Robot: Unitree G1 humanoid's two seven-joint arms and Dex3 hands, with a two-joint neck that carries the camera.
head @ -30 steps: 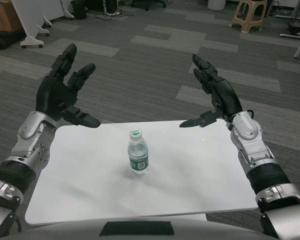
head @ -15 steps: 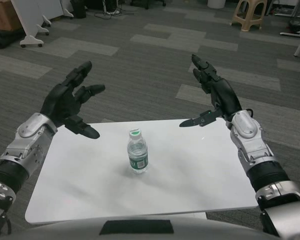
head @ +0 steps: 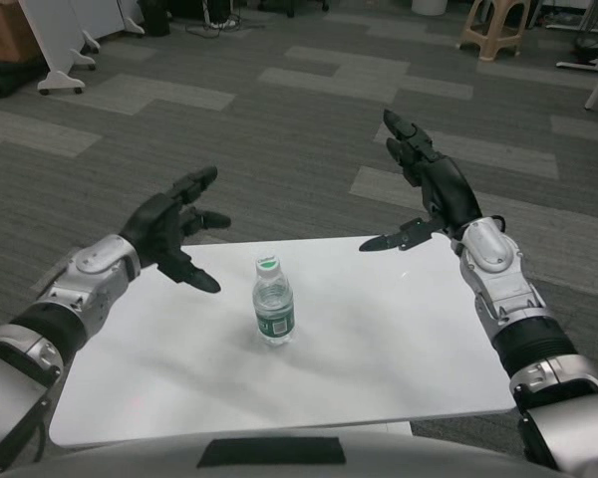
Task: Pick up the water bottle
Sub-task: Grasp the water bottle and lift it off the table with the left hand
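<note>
Clear plastic, the bottle (head: 274,304) stands upright mid-table (head: 399,339), with the left hand (head: 174,227) just to its left, fingers wide and empty, and the right hand (head: 431,189) well apart beyond it, also spread; a sideways knock could topple it.

Clear water bottle (head: 274,303) upright, mid-table

One water bottle (head: 274,304), one table (head: 399,329), two hands: left hand (head: 174,229), right hand (head: 429,189).
</note>
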